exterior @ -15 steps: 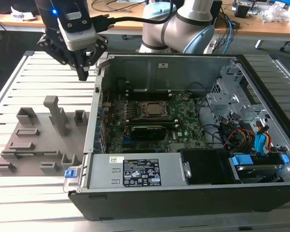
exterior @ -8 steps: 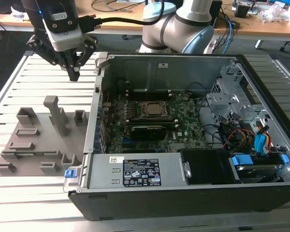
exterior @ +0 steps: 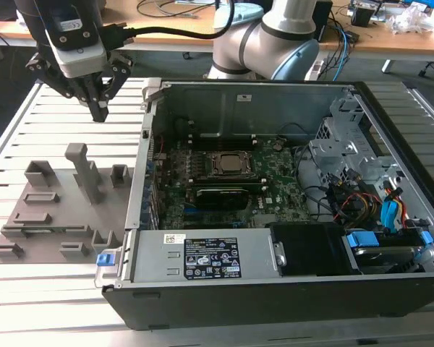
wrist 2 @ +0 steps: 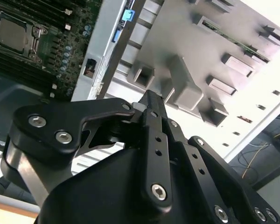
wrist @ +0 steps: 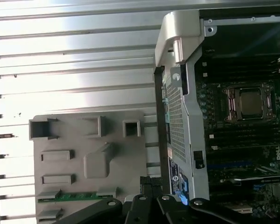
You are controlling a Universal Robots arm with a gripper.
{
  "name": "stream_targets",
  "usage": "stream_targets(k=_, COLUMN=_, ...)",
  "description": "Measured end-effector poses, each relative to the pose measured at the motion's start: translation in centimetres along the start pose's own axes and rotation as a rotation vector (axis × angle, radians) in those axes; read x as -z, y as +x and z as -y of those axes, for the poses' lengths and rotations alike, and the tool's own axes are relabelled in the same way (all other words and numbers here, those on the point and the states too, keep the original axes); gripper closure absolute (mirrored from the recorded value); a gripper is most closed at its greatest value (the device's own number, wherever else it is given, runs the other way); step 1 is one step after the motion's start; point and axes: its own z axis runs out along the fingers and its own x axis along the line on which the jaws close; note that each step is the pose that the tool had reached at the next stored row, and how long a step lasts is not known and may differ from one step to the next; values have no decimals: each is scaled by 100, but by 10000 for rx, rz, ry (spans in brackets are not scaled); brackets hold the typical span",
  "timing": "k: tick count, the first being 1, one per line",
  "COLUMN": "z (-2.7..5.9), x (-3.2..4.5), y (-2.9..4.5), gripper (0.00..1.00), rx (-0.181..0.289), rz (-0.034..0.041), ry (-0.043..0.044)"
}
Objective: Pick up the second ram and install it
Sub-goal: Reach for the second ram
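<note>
Starting at the exterior view's left: a grey plastic tray (exterior: pixel 58 210) sits flat on the slatted metal counter (exterior: pixel 29 137). It's moulded with slots and posts, which looks like a way to keep parts parked in known spots. The ram stick (wrist: pixel 77 196) lies edge-up in one of the long slots, a thin green strip in the first wrist view, and the same strip shows in the second wrist view (wrist 2: pixel 233 41). So it hasn't been picked up or installed yet.

The claw (exterior: pixel 100 114) hangs above the far end of the tray, well clear of it. It points straight down, its fingers are pinched together and there's nothing between them.

Moving right, the computer case (exterior: pixel 239 101) lies on its side with the panel off, so the motherboard (exterior: pixel 275 199) faces up and can be reached from above. The processor (exterior: pixel 231 165) sits mid-board with long memory slots on either side. A metal box along the near edge carries a big dark label (exterior: pixel 211 258) and a small white sticker (exterior: pixel 175 238). There's print on both, but it's too small to make out. Over at the exterior view's right there's a bundle of coloured cables (exterior: pixel 362 202).
</note>
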Motion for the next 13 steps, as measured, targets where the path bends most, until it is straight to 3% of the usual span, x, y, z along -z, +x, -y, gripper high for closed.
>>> stream_targets(k=13, z=23, x=-31, y=292, gripper=90, rx=0, rz=0, ry=-1)
